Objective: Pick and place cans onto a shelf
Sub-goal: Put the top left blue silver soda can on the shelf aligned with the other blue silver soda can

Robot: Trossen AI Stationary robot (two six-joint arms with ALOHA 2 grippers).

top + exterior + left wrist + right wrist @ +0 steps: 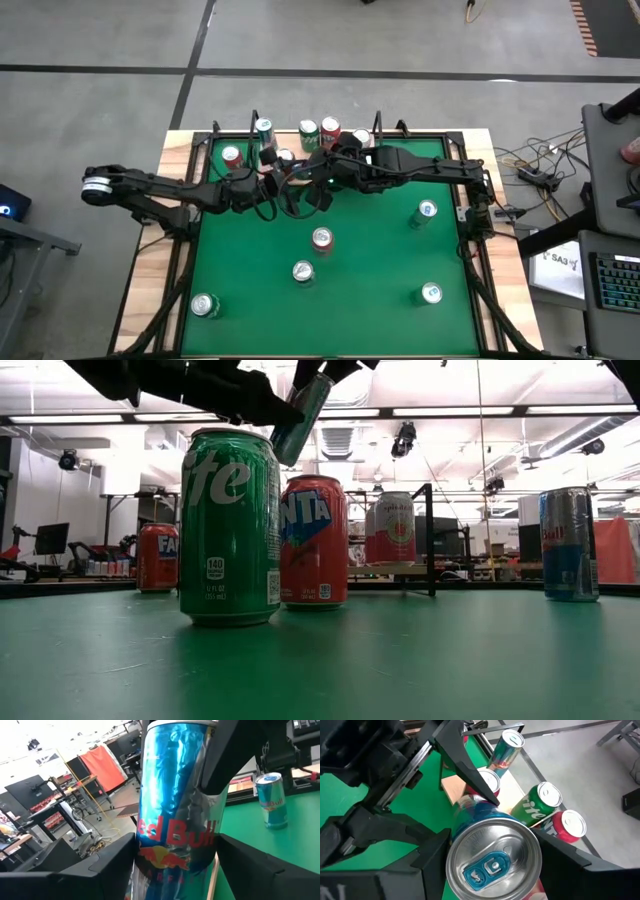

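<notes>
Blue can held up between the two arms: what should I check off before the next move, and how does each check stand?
1. Blue can off the table: ok. It hangs tilted above the standing cans.
2. Right gripper shut on the blue can: ok. It holds the top end.
3. Left gripper gripping the blue can: cannot tell. It sits around the can's body.
4. Free spot on the shelf: cannot tell. Some bare wood shows, but the arms hide the middle from above.
5. Shelved cans upright: ok for the green can and the red can.
</notes>
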